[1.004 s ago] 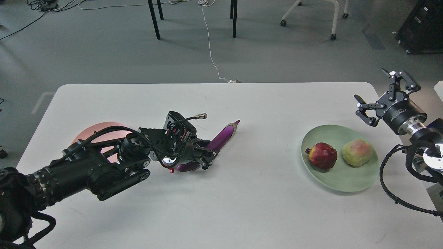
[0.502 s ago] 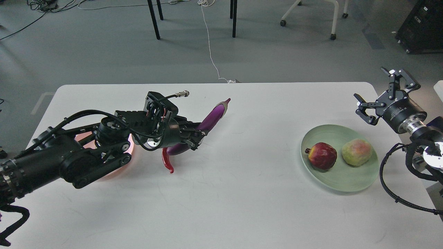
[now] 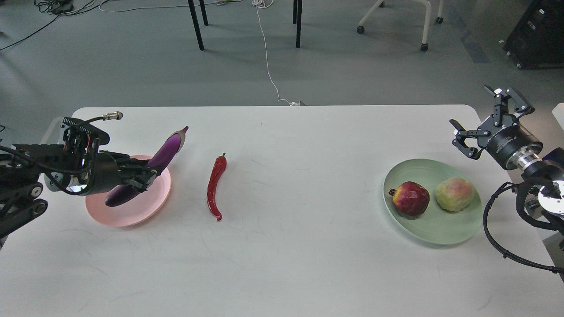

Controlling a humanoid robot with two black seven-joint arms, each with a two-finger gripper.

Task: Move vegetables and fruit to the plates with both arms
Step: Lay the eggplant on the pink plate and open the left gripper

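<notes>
Bare table (image 3: 308, 229) separates chili pepper (image 3: 216, 187) from green plate (image 3: 434, 235).

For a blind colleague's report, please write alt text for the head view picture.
The left gripper holds a purple eggplant tilted above a pink plate on a white table. A red chili pepper lies on the table right of that plate. The open right gripper hovers near a green plate holding a pomegranate and a yellow-green fruit.

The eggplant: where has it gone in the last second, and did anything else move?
The left gripper, shut on the eggplant, carried it leftward, over the pink plate. The chili pepper, hidden before, lies uncovered on the table. The right gripper, pomegranate, yellow-green fruit and green plate stayed.
</notes>
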